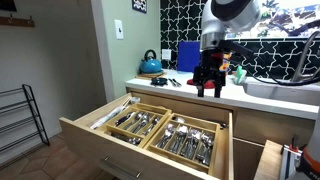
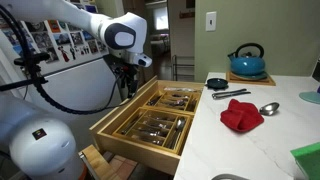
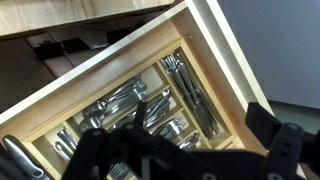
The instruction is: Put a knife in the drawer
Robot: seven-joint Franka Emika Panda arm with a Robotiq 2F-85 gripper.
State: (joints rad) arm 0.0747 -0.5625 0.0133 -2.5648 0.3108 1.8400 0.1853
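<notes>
The drawer (image 1: 105,148) stands pulled far out beneath the white worktop (image 1: 262,100), its wooden compartments full of silver flatware (image 1: 185,138). The pincer (image 1: 208,88) hangs above the drawer's front part, away from the worktop's edge, pointing down. In the wrist view its dark fingers (image 3: 145,108) stand wide apart over the cutlery compartments. On the worktop in an exterior view, a dark-handled utensil (image 2: 232,94), possibly a knife though too small to be sure, lies just beside a small black bowl (image 2: 216,83), near a red cloth (image 2: 241,115), a spoon (image 2: 268,108) and a blue kettle (image 2: 247,62).
</notes>
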